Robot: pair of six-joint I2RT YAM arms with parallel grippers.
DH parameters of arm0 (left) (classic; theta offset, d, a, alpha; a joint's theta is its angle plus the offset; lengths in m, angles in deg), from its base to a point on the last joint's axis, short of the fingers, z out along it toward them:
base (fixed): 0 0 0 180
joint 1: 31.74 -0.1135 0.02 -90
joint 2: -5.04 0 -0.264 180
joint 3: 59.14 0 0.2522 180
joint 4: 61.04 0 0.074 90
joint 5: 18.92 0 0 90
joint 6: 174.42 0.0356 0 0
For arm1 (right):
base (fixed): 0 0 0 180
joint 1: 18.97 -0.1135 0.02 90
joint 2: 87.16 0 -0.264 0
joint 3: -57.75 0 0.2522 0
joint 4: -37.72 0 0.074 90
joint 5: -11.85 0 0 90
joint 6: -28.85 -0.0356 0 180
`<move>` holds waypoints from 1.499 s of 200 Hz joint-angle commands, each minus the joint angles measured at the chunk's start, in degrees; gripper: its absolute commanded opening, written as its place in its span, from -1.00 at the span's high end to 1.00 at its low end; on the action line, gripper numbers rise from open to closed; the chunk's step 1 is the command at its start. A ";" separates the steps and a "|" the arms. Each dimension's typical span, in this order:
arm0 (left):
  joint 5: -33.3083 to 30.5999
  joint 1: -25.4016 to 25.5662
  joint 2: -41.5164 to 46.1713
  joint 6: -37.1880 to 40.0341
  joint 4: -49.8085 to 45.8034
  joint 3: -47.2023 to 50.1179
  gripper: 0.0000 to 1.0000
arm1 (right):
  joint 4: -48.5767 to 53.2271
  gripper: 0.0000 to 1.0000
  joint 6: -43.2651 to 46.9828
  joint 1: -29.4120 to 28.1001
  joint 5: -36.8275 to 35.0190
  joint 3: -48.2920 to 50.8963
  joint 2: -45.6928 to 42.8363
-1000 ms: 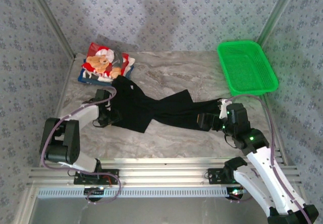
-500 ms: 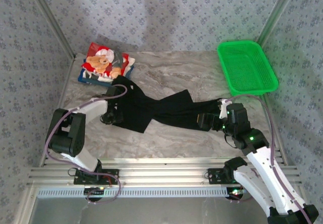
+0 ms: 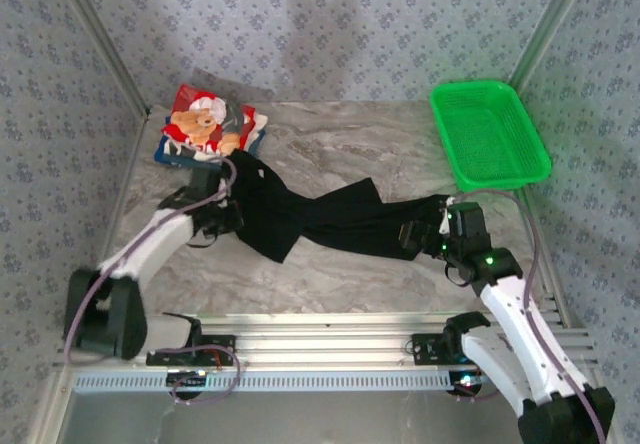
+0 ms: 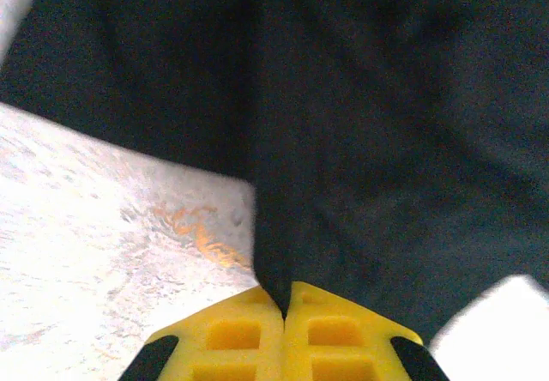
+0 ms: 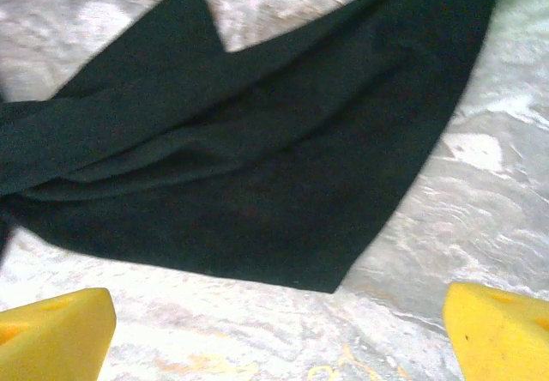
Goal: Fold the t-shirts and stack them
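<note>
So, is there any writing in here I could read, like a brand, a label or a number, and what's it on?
No text can be read in any view.
Red-and-white t-shirt: a teddy-bear picture; any lettering is too small to tell.
Black t-shirt: plain, no label visible.
Green basket: no marking visible.

The t-shirt (image 3: 330,219) is black, basket (image 3: 490,134) green, table (image 3: 340,144) marbled grey.

Large shirt (image 3: 320,214) is stretched left to right across mid-bench (image 3: 340,149). Bear-print shirt (image 3: 205,124) is set behind its left end, in the far-left corner. Mesh basket (image 3: 490,136) is placed far right.
</note>
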 commanded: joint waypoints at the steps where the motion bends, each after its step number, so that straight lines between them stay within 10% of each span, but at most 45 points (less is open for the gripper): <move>1: 6.16 -3.20 10.20 -1.45 -4.08 -3.41 1.00 | -2.23 -1.00 -0.52 2.81 0.48 0.13 3.92; 143: 18.03 -11.83 24.42 -1.38 -10.61 -5.23 1.00 | -16.51 -0.95 -6.13 6.32 6.57 -7.73 23.09; 300: 14.51 -11.80 36.22 -2.99 -16.34 3.54 1.00 | -5.27 -0.64 -2.59 1.60 -9.29 -40.07 62.82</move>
